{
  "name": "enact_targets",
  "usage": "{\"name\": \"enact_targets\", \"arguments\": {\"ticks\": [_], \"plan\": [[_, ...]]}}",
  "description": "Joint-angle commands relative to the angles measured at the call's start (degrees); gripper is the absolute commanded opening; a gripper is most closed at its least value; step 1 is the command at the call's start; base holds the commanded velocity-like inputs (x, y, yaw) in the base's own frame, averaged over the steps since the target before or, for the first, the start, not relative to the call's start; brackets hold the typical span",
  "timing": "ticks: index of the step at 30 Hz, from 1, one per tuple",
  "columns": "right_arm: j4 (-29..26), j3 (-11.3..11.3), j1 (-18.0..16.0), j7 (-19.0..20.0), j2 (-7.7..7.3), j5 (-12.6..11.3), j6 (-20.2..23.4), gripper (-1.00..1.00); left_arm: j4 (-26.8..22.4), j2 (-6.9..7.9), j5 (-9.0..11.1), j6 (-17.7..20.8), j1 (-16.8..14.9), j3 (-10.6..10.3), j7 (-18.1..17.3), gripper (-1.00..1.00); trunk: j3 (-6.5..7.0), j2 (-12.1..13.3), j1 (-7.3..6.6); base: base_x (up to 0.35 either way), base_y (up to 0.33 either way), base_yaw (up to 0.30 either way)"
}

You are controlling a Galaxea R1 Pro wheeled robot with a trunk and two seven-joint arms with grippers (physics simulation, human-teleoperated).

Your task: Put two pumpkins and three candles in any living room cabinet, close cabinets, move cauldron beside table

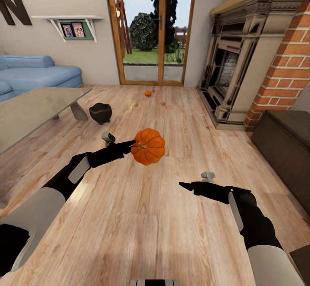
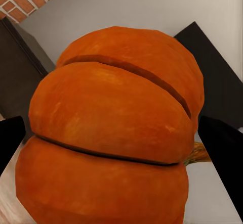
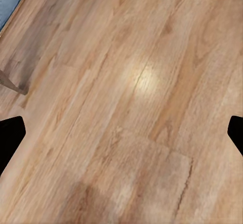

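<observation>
A bright-orange ribbed pumpkin (image 1: 148, 147) hangs above the wooden floor with my left gripper (image 1: 130, 145) shut on it. In the left wrist view the pumpkin (image 2: 111, 128) sits between both black fingers (image 2: 11, 139). A second small pumpkin (image 1: 147, 93) lies on the floor near the glass door. The black cauldron (image 1: 100, 113) stands on the floor beside the low grey table (image 1: 30, 107). The dark-brown cabinet (image 1: 286, 146) is at the right, its front shut. My right gripper (image 1: 184, 186) hovers open over bare floor, its fingers (image 3: 10, 138) wide apart. The candles are out of view.
A brick and stone fireplace (image 1: 241, 62) takes up the right wall next to the cabinet. A blue sofa (image 1: 36, 73) stands behind the table at the left. The glass door (image 1: 150, 32) is straight ahead. Wooden floor (image 1: 181, 118) stretches between them.
</observation>
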Motion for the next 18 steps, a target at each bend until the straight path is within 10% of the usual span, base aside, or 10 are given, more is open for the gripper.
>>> {"name": "enact_targets", "arguments": {"ticks": [1,18], "plan": [[0.0,0.0,0.0,0.0,0.00,0.0,0.0,1.00,0.0,0.00,-0.1,-0.1,0.0,0.0,0.0,-1.00,0.23,0.0,-0.02,0.000,0.000,0.000],[0.0,0.0,0.0,0.0,-0.02,0.0,0.0,1.00,0.1,-0.67,-0.1,-0.1,0.0,0.0,0.1,-1.00,3.33,6.4,-3.54,0.000,0.000,0.000]]}}
